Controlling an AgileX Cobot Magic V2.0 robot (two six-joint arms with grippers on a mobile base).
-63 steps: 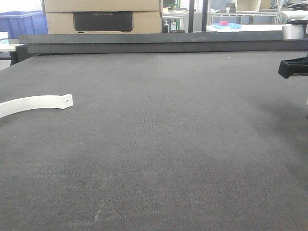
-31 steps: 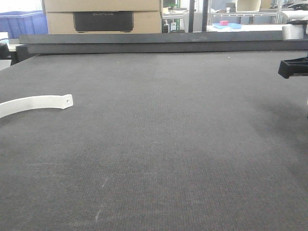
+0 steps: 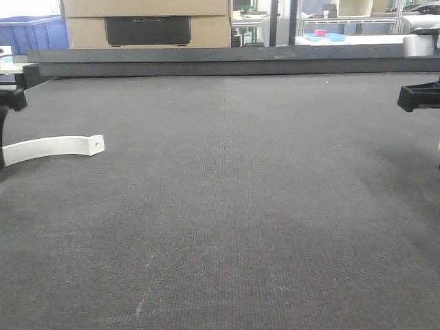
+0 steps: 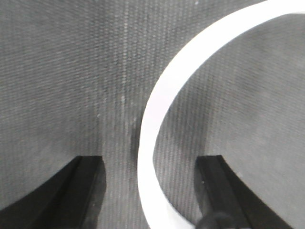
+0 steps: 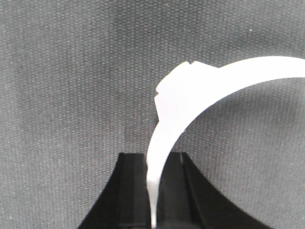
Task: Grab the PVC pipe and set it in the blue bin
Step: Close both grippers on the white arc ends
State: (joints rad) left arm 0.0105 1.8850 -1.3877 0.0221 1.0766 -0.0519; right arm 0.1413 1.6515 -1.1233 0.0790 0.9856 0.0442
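Observation:
A short pale grey-white cylinder (image 3: 418, 45) that fits the PVC pipe is at the far right, up on my right arm above its gripper. I cannot tell whether it is loose. The blue bin (image 3: 31, 33) is beyond the far left corner. My left gripper (image 4: 150, 191) is open low over the mat, its jaws either side of a flat curved white strip (image 4: 157, 105). In the front view it shows at the left edge (image 3: 5, 113) over that strip (image 3: 55, 146). My right gripper (image 5: 153, 191) is shut on another curved white strip (image 5: 190, 95). It shows at the right edge (image 3: 418, 96).
A dark raised rail (image 3: 220, 60) runs along the back of the grey mat (image 3: 227, 206). Cardboard boxes (image 3: 148, 24) stand behind it. A light blue tray with a pink object (image 3: 322, 36) sits further back.
My left gripper has come into the front view at the left edge, over the left end of the white strip. The right gripper has not moved.

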